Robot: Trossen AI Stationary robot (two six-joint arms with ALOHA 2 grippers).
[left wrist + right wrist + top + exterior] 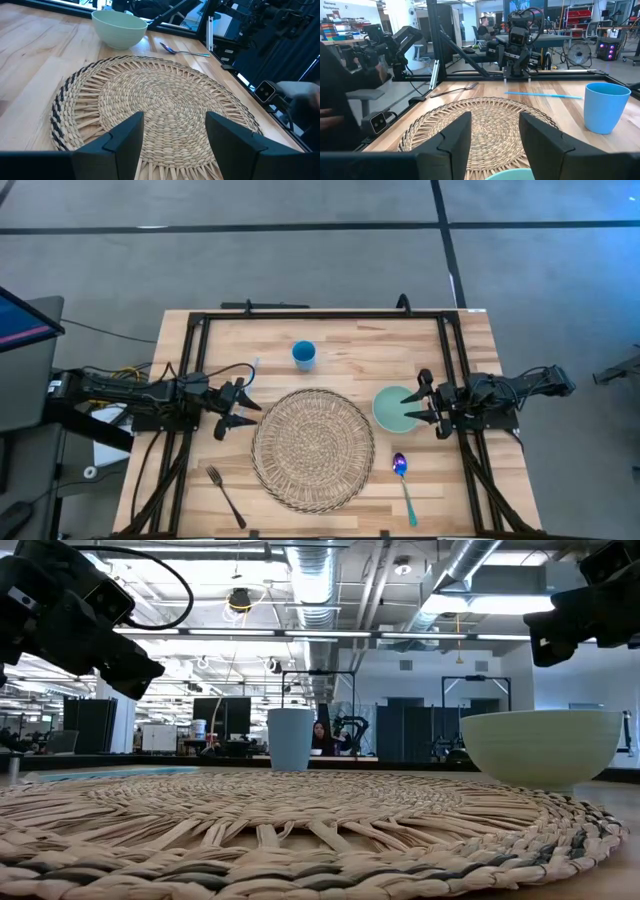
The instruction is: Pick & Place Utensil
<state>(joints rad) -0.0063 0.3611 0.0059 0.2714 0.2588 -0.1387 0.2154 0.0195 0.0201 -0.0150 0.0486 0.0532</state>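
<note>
A dark fork [226, 496] lies flat near the table's near left corner, also in the right wrist view [455, 89]. A spoon with an iridescent bowl and teal handle [404, 480] lies flat near the near right edge, seen in the left wrist view [182, 50]. My left gripper [246, 412] hovers open at the left rim of the round woven placemat [313, 448]. My right gripper [422, 403] hovers open over the pale green bowl [392, 410], which sits at the mat's right.
A blue cup [304, 356] stands beyond the mat, a thin blue straw [543, 94] lying on the wood beside it. A black metal frame [320, 313] borders the table. People show in the room beyond, in the wrist views.
</note>
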